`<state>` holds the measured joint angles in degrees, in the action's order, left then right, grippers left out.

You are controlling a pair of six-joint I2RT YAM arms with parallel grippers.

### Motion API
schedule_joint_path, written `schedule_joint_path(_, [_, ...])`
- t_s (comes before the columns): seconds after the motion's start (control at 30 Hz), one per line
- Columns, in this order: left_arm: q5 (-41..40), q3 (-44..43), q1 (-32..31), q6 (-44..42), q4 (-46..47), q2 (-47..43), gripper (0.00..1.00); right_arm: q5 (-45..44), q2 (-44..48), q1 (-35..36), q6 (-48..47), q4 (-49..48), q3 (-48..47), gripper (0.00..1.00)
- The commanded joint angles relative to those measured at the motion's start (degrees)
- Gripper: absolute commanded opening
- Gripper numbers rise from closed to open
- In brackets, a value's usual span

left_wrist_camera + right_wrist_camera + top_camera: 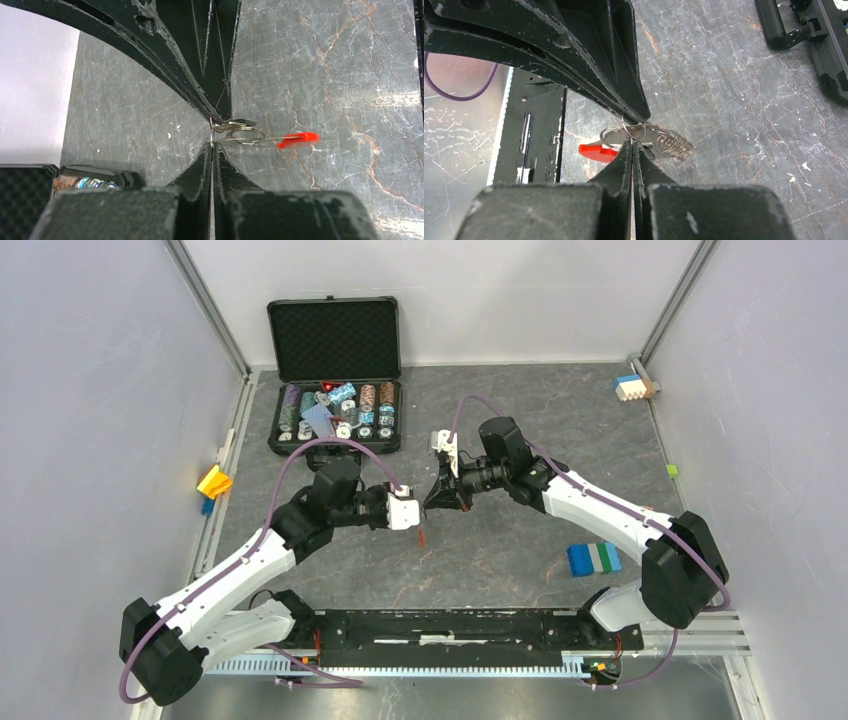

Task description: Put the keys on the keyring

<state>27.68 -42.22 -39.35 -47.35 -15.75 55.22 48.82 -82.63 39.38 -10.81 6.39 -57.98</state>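
Top external: both arms meet mid-desk. Left gripper & right gripper are tip to tip w/ the keyring between them, its red tag hanging at 6 o'clock. Open case at 11 o'clock.

Left wrist: left gripper jaws fully closed, pinching the keyring wire. Tag sticks out at 3 o'clock.

Right wrist: right gripper clamped closed on the keyring loops. Tag at 8 o'clock, wire coil at 3 o'clock.
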Motion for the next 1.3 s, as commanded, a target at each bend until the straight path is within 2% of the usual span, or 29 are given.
schedule_joint_path(0.0, [3.66, -2.03, -0.11, 0.24, 0.52, -1.21, 0.02, -1.09, -0.47, -0.01, -0.79, -1.37, -2.75, 0.00])
schedule_joint_path(0.73, [13.90, -2.43, 2.16, 7.89, 3.09, -0.91, 0.02, 2.43, 3.94, -0.46, -6.83, -0.88, 1.46, 0.01])
schedule_joint_path(1.07, [19.17, -2.45, 3.18, 12.14, 6.55, 0.67, 0.02, 6.04, 6.59, -0.44, -6.60, -2.52, 4.33, 0.10])
schedule_joint_path(1.27, [20.69, -2.09, 3.63, 13.71, 7.94, 1.11, 0.02, 6.50, 8.34, -0.45, -7.90, -1.86, 5.07, 0.21])
